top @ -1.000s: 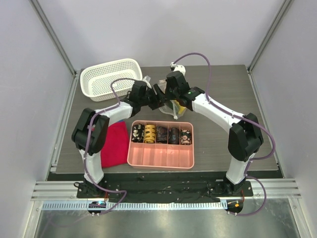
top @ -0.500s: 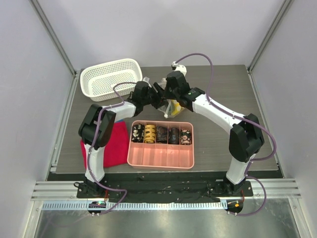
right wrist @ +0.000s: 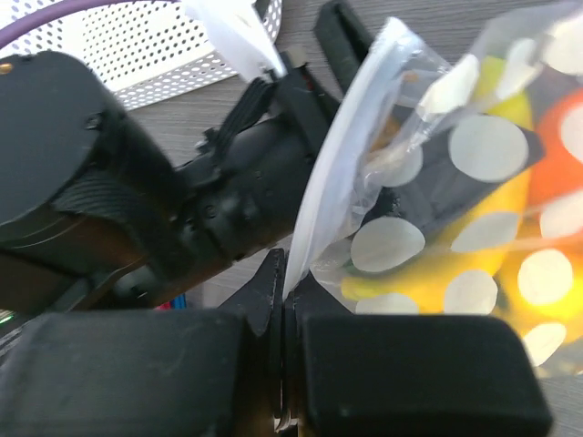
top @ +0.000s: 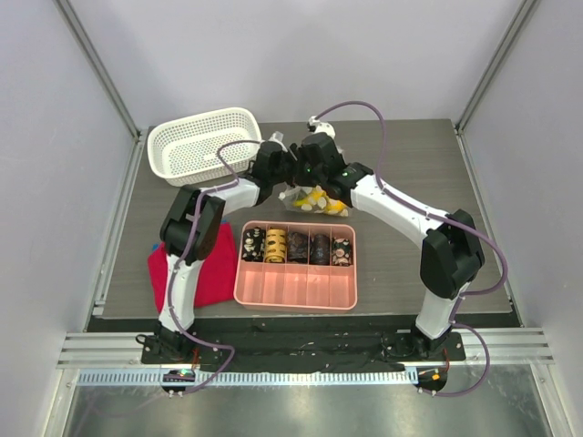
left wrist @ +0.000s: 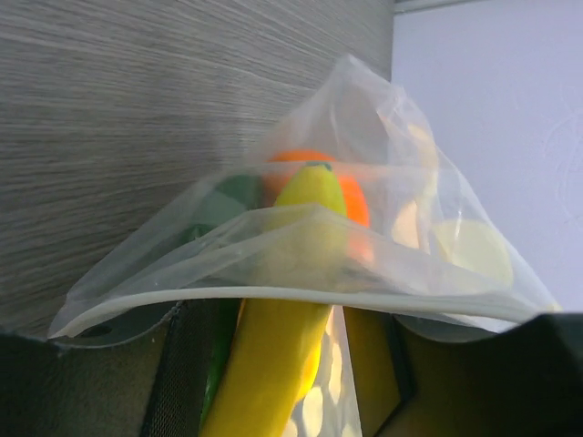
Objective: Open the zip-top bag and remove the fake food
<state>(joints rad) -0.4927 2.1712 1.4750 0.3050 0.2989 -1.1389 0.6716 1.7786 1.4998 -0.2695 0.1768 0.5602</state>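
- The zip-top bag (top: 314, 198) hangs between the two hands, just beyond the pink tray (top: 296, 282) and to the right of the white basket (top: 200, 141).
- The right hand (right wrist: 281, 282) is pinched closed on the bag's white zip strip.
- The left hand (top: 278, 164) is reaching in through the bag's mouth. I can't tell whether it is gripping.
- The film looks thin, floppy and slick, so I'd take hold at the stiffer zip lips, one lip per hand.
- The fake food inside, a banana (left wrist: 282, 346), an orange piece (left wrist: 351, 196) and a green piece (left wrist: 239, 189), looks light and hard, and likely to tumble out.
- The surface (top: 410, 164) is dark woodgrain, with a red cloth (top: 214, 264) at the near left. Pale walls and metal framing close it in.
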